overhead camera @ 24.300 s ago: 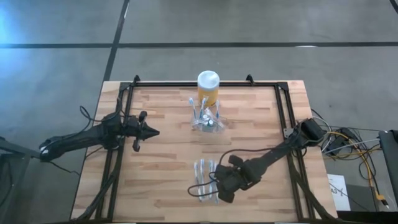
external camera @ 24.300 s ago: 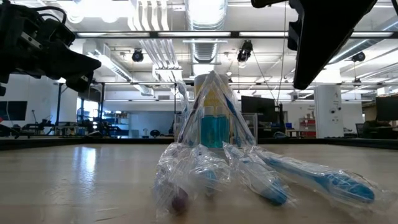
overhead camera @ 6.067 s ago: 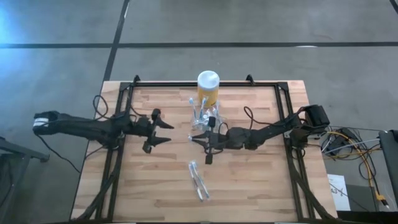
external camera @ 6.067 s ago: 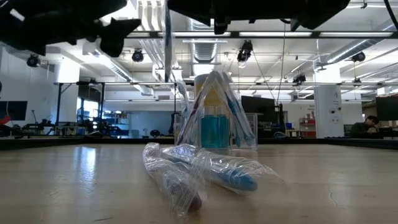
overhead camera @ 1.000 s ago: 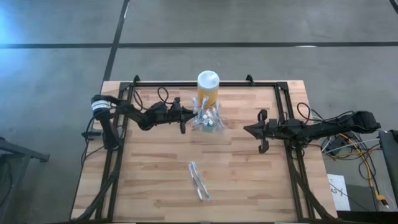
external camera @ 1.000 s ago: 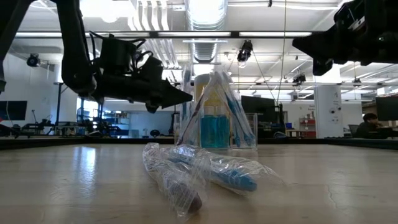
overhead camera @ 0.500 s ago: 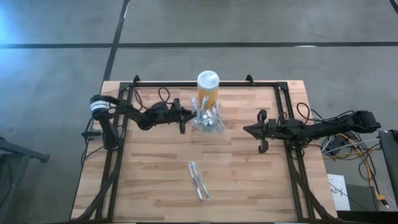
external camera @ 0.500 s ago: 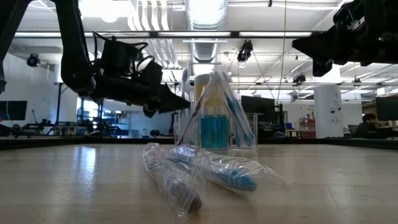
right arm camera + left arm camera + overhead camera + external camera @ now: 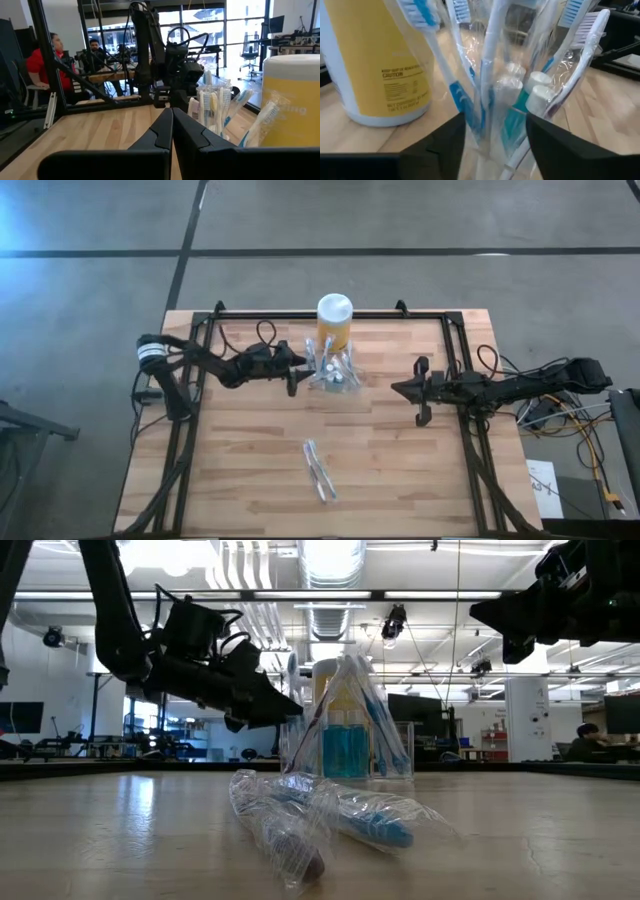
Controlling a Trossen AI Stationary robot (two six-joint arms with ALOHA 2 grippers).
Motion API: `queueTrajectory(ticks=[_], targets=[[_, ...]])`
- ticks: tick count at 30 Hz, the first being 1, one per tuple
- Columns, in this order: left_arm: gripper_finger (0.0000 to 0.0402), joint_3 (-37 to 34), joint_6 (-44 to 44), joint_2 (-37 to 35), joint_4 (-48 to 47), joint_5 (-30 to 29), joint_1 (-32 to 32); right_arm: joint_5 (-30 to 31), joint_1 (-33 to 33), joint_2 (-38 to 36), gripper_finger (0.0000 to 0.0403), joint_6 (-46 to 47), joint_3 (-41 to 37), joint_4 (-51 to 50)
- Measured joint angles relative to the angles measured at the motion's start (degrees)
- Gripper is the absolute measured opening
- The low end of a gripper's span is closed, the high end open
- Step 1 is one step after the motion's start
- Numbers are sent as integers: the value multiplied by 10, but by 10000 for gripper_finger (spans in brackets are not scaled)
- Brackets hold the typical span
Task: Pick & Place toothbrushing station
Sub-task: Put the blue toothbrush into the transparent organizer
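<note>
The toothbrushing station (image 9: 333,375), a clear holder with several wrapped toothbrushes standing in it, rests on the table in front of a yellow jar (image 9: 335,322). My left gripper (image 9: 295,372) is open, level at the station's left side. In its wrist view the fingers stand on either side of the wrapped toothbrushes (image 9: 490,85). My right gripper (image 9: 400,390) is shut and holds nothing, above the table to the station's right. My left gripper reaches the station's wrapped toothbrushes (image 9: 470,107) level from the table's left, one open finger (image 9: 440,147) on each side of them. Whether a finger touches the wrapping, I cannot tell.
Wrapped toothbrushes (image 9: 320,470) lie loose on the table near its front middle, also in the low view (image 9: 310,815). A black frame (image 9: 455,350) runs along the table's sides and back. People sit beyond the table (image 9: 50,60).
My left gripper has moved in beside the station and tipped its fingertips down a little. The station and the loose toothbrushes have kept their places.
</note>
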Motion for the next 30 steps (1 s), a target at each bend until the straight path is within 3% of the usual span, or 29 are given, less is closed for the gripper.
queueTrajectory(ticks=[10, 18, 25, 30], targets=[[319, -12, 32, -117, -146, -53, 1, -1, 0, 20, 8, 4, 0, 0], [358, -35, 33, -220, -266, -55, 2, -1, 0, 25, 8, 13, 0, 6], [329, -120, 21, -352, -233, -44, 2, -1, 0, 26, 8, 22, 0, 7], [229, -168, 28, -464, -243, -10, 2, -3, 2, 29, 8, 33, 0, 7]])
